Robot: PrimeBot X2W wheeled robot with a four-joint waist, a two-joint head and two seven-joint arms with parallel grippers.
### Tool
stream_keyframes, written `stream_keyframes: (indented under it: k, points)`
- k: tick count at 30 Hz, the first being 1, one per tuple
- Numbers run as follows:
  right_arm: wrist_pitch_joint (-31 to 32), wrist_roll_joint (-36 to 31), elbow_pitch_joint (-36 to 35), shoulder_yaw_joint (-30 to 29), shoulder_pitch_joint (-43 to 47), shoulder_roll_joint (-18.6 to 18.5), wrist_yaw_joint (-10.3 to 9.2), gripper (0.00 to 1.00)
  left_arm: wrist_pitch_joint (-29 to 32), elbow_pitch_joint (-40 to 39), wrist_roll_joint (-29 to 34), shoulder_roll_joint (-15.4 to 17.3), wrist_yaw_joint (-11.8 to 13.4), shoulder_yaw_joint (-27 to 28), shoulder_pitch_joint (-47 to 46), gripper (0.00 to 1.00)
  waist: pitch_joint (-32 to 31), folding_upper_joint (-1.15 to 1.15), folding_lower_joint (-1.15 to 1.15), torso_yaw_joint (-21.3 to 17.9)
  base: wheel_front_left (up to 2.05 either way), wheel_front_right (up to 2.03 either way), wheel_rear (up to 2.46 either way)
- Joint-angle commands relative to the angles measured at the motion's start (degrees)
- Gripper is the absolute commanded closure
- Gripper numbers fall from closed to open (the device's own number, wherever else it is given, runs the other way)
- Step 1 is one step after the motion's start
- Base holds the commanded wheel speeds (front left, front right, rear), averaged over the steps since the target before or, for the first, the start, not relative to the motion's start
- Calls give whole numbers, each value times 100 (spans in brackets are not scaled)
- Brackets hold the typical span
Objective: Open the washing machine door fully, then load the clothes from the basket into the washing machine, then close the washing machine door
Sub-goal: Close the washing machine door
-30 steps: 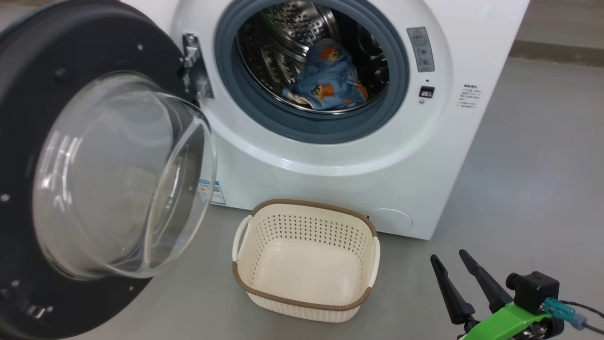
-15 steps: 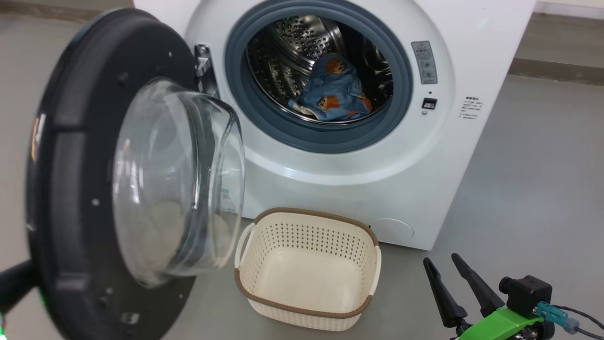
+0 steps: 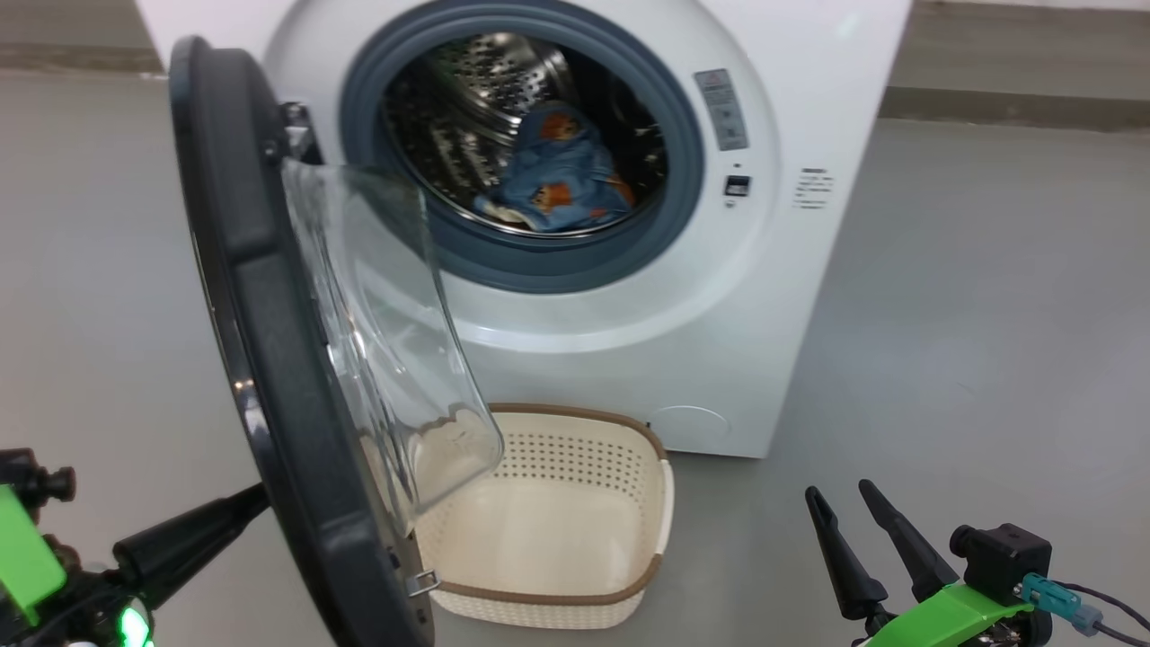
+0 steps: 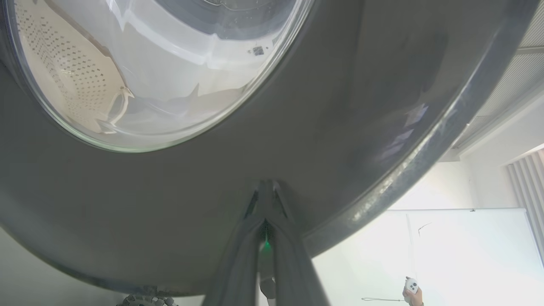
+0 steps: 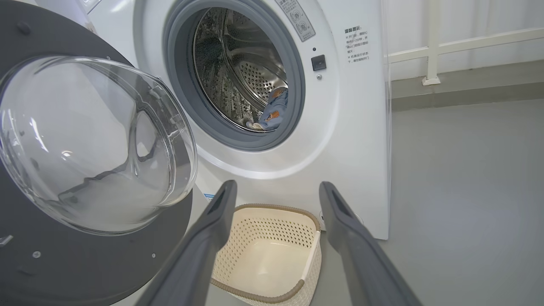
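Door [image 3: 269, 359] with matt black plastic inner face, clear glossy glass bowl [image 3: 386, 341], shiny perforated steel drum [image 3: 449, 108], matt grey rubber seal [image 3: 539, 270], soft printed cloth clothes [image 3: 557, 171], cream perforated plastic basket [image 3: 575, 463], glossy white washing machine [image 3: 719, 341], smooth grey floor [image 3: 988, 314], possibly concrete.

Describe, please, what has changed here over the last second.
The door swung from wide open partway towards closing, with the shut left gripper against its outer face. Nothing was grasped or released. The clothes stay in the drum, the basket empty, the right gripper open.
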Motion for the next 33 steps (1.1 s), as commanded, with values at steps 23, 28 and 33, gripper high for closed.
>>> stream_keyframes:
  k: [23,28,33]
  points:
    - [-45,16,-130,178,-231,-51,48,0,-852,210,101,-358,-377,17,-687,100,112,0,0,-1464,0,0,0]
    - [-45,16,-128,150,-228,-48,48,0,-999,368,83,-405,-495,-42,-807,100,113,0,0,-1446,0,0,0]
    - [-45,9,-115,152,-225,-29,48,0,-1075,446,113,-420,-585,-80,-839,100,102,0,0,-1321,0,0,0]
